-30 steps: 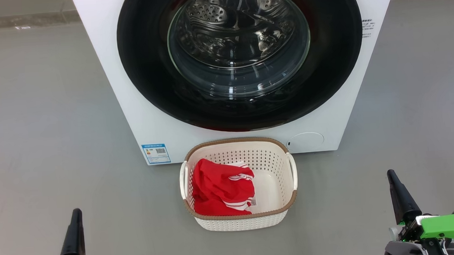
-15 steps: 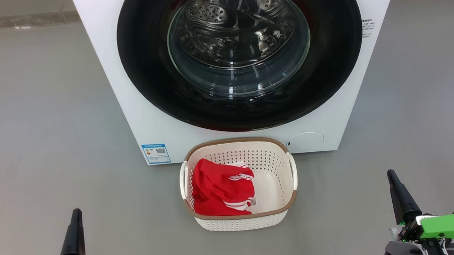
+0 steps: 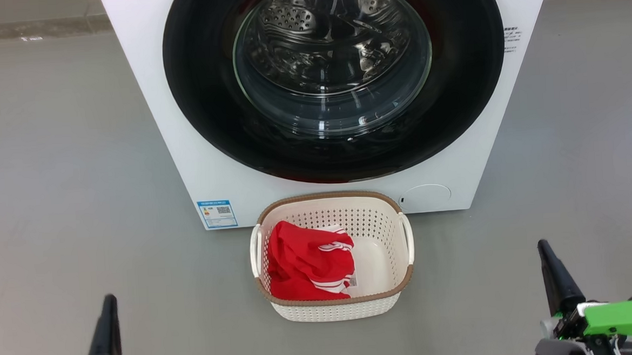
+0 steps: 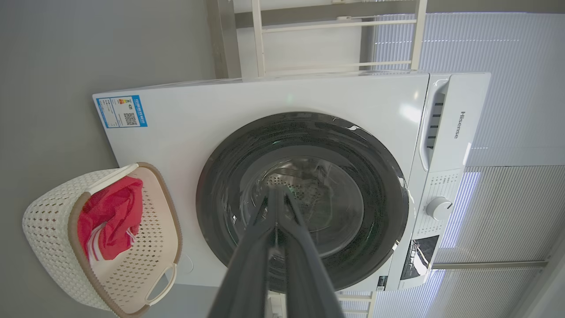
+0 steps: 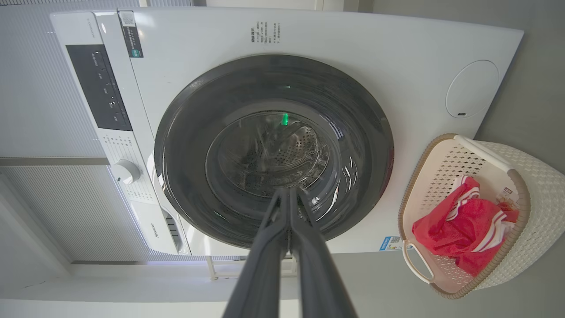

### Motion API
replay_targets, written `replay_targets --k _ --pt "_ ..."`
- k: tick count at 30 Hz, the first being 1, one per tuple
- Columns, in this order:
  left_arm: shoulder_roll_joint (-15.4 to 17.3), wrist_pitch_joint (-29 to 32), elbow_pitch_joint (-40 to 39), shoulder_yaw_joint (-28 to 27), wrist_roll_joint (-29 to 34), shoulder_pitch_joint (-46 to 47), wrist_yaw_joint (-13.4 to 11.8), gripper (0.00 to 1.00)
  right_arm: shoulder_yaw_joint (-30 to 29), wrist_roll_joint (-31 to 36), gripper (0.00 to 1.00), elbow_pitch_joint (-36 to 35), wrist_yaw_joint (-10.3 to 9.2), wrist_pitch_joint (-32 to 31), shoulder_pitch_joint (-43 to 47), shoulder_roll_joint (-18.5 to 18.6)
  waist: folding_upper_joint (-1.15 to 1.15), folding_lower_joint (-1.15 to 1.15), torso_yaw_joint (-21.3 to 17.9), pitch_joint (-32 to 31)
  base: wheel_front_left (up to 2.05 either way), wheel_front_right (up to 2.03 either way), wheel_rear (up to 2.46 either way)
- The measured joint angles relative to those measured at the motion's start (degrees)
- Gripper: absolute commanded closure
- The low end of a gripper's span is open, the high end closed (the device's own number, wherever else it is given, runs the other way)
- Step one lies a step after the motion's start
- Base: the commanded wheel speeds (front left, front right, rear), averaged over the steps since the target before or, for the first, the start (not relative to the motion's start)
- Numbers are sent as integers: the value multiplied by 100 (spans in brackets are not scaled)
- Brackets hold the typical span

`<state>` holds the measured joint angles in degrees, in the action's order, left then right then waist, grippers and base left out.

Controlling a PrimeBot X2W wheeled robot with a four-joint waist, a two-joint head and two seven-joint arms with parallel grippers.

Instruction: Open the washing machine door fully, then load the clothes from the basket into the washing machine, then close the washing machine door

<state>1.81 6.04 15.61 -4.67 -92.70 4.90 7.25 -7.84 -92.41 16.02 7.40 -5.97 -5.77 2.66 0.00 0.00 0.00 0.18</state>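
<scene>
One white front-loading washing machine stands on the grey floor squarely before me, so both arms can reach its front equally. Its washing machine door, a glossy black ring around a bulging glass bowl, lies flush against the cabinet. The steel drum shows through the glass, and I see no fabric in it. I judge the opening step not yet begun. I cannot tell from these views which edge carries the handle.

The cream perforated basket sits on the floor just beside the machine's base, centred under the door. It lies between the blue sticker and the small round flap. This placement probably keeps the lift from basket to drum short. I cannot tell whether the brown rim touches the cabinet.

The red, white-striped clothes are heaped toward my left side of the basket, leaving its right floor bare.

My left claw and right claw hang low at either side, well apart from basket and machine. This leaves the work unobstructed in the head view. Each wrist view shows its two dark fingers pressed together at the tips, holding nothing and aimed at the door glass.
</scene>
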Motion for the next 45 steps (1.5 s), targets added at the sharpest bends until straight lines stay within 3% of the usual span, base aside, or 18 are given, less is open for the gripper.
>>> replay_targets --k 5,27,45 --pt "-124 -8 237 40 0 -232 0 0 5 0 0 253 0 3 177 -68 0 0 3 5 0 0 0" --pt "-92 -279 -13 113 104 -224 -1 0 219 25 0 74 0 264 98 -53 0 1 42 6 0 0 0" --pt "137 -648 -312 468 851 -199 0 0 660 814 0 -135 0 638 -30 156 0 1 65 -4 0 0 0"
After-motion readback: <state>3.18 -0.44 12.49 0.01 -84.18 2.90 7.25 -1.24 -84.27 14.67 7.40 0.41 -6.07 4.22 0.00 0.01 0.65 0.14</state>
